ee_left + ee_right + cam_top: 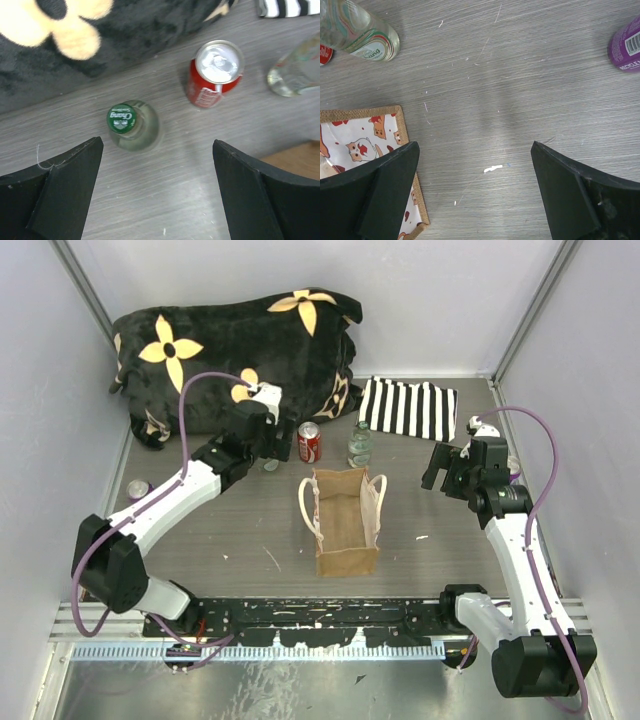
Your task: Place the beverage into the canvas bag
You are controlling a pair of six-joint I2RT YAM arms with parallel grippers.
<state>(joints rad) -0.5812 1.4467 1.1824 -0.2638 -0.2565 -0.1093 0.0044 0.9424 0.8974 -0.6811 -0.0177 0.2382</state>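
Bottle sits under the wide-open left claw, by a red can. The right claw is open too, beside the bag.

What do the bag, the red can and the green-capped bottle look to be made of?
The bag: coarse woven tan fabric, jute or canvas, matte; weave shows at its rim. The red can: metal, likely aluminium; shiny silver top with pull tab. The green-capped bottle: clear and glossy, glass or hard plastic, unclear which; cap looks like painted metal.
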